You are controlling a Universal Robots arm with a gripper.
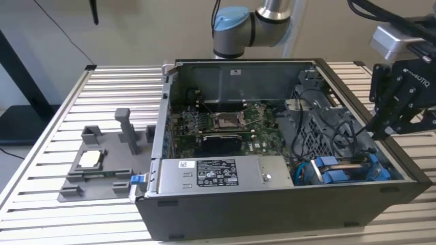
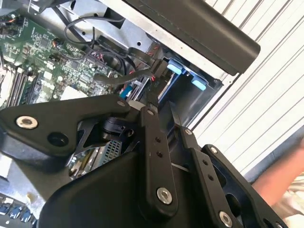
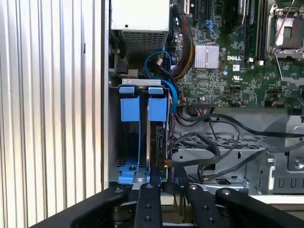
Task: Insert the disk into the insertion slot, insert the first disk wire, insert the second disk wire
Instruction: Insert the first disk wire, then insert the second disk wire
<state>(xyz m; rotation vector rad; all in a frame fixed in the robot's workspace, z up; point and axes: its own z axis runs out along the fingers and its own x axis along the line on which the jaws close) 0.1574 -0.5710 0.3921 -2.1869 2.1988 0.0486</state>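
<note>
The disk (image 3: 159, 142) stands on edge inside the insertion slot (image 3: 114, 142), a grey metal bay with blue tabs (image 3: 129, 109) at the case's corner. In the exterior view the slot (image 1: 344, 173) lies at the case's front right. My gripper (image 3: 167, 176) sits at the disk's near end, its fingers (image 3: 148, 199) drawn together on the black connector of a disk wire (image 3: 209, 142) that runs off across the drive cage. Which of the two wires it is I cannot tell. The gripper (image 2: 154, 97) holds that connector (image 2: 159, 71); the gripper (image 1: 379, 133) hangs over the case's right wall.
The open computer case (image 1: 272, 214) lies on a slatted table (image 1: 61, 112). Inside are the motherboard (image 1: 225, 122), the labelled power-supply box (image 1: 211, 173) and bundles of cables (image 3: 183, 52). A grey fixture (image 1: 95, 163) stands to the exterior view's left. A person's hand (image 2: 280, 175) is near the case.
</note>
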